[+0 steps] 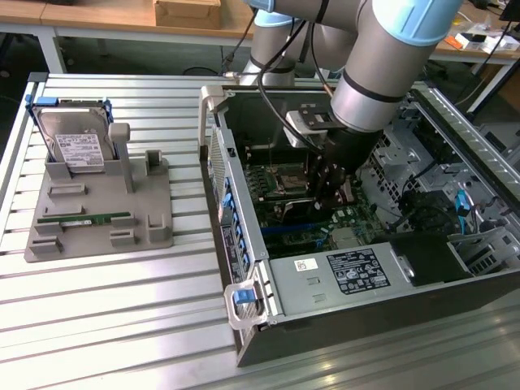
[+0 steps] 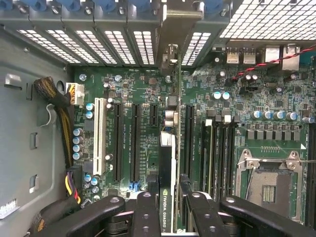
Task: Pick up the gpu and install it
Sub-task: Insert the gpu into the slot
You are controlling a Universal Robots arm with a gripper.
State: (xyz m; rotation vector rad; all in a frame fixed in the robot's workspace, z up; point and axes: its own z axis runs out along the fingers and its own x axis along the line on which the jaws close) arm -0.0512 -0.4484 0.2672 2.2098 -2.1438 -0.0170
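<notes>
A: Where is the gpu (image 2: 167,177) seen?

B: Edge-on in the wrist view, clamped between the gripper (image 2: 168,210) fingers, held upright over the motherboard (image 2: 148,89), its bracket end toward the rear slot grilles (image 2: 143,47). In the exterior view the gripper (image 1: 329,191) is lowered inside the open computer case (image 1: 244,244).

A: Seated?

B: Cannot be told. The card is lined up near the black expansion slots (image 2: 136,140); contact is hidden.

A: Risks?

B: If the card edge is offset from the slot, force is put on the board or the neighbouring capacitors (image 2: 170,118). The bracket may be caught on the rear frame. A tilted card could be jammed half in, or slipped in the grip.

A: Elsewhere?

B: The hard drive (image 1: 75,142) and the memory stick (image 1: 85,219) are left on the grey fixture (image 1: 154,231).
</notes>
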